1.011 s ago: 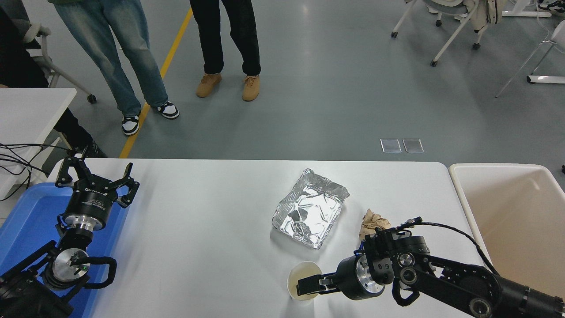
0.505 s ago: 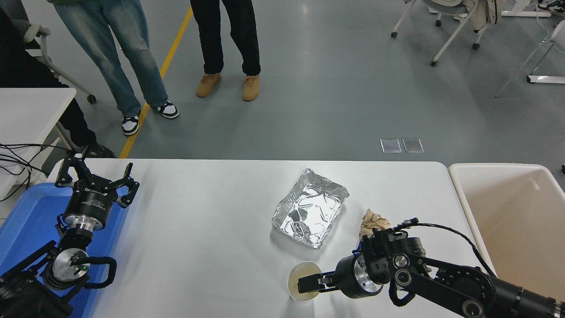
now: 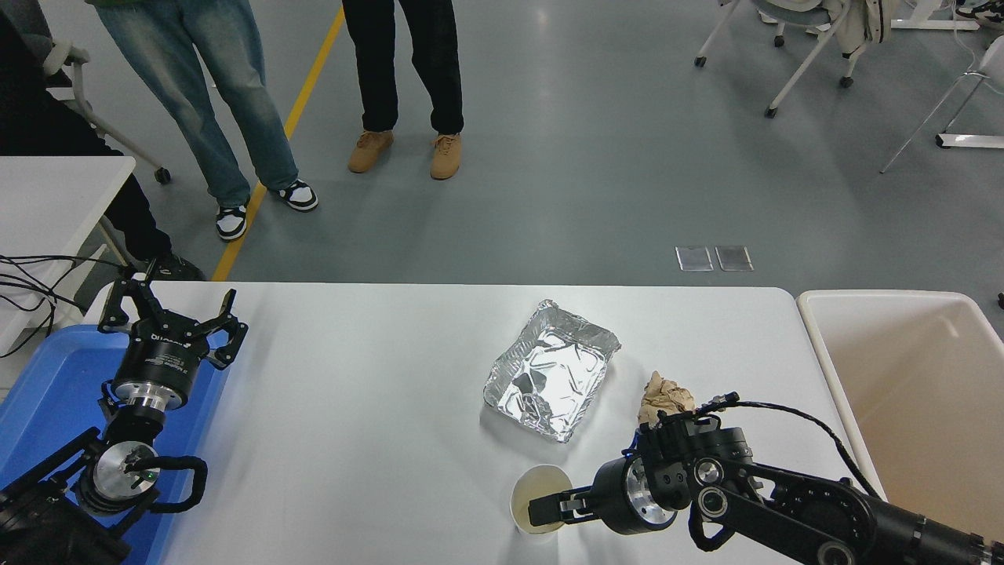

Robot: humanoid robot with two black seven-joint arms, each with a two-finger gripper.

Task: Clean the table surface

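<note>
Paper cup [image 3: 540, 499] upright near front edge of table surface [image 3: 361, 408], mouth up, no long axis to speak of. R gripper [image 3: 547, 510] at cup's near-right rim, one finger inside; clamped or not, cannot tell. Foil tray [image 3: 551, 380] beyond cup, long axis diagonal; crumpled brown paper [image 3: 663, 397] right of cup. L gripper [image 3: 169, 318] spread, parked far left over blue bin [image 3: 47, 392].

A foil tray [image 3: 551, 379], crumpled brown paper [image 3: 663, 395], a paper cup [image 3: 536, 500]; cream bin [image 3: 902, 306] right, blue bin [image 3: 55, 392] left.
</note>
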